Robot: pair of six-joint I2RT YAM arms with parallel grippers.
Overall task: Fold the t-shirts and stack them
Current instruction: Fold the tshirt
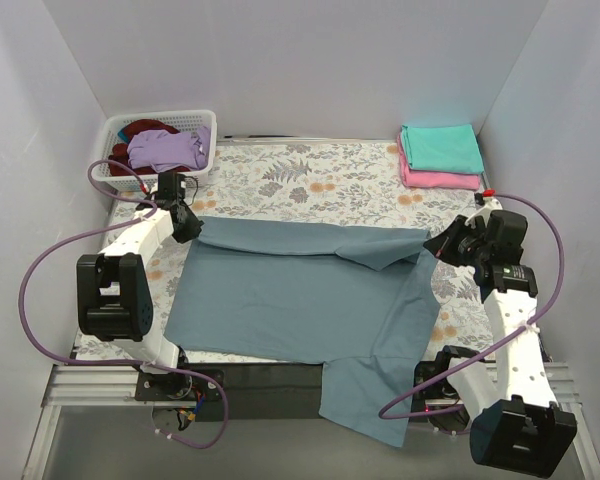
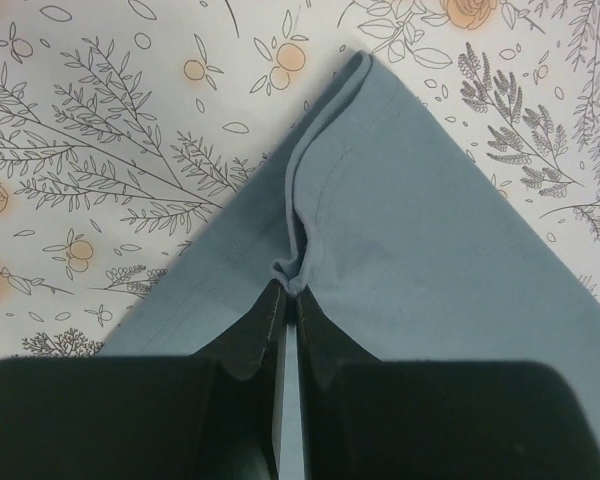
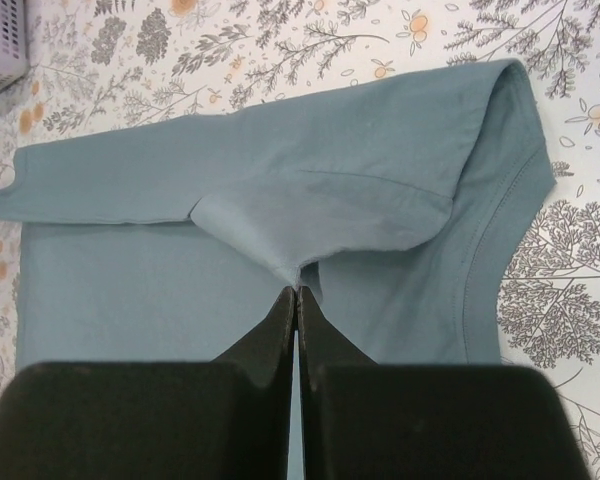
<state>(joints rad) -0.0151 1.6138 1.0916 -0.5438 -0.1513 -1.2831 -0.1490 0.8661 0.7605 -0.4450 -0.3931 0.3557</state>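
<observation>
A large slate blue-grey t-shirt (image 1: 300, 295) lies spread over the middle of the table, one part hanging over the near edge. My left gripper (image 1: 193, 226) is shut on its far left corner (image 2: 295, 280), pinching a bunched hem. At the far right, my right gripper (image 1: 432, 244) is shut on a fold of the same shirt (image 3: 298, 280), with the cloth doubled over toward the left. A folded teal t-shirt (image 1: 440, 147) rests on a folded pink t-shirt (image 1: 435, 180) at the far right corner. A lilac t-shirt (image 1: 168, 150) and a dark red one (image 1: 140, 127) lie crumpled in the basket.
The white lattice basket (image 1: 205, 122) stands at the far left corner, and its corner shows in the right wrist view (image 3: 0, 40). A floral cloth (image 1: 310, 180) covers the table. White walls close in on three sides.
</observation>
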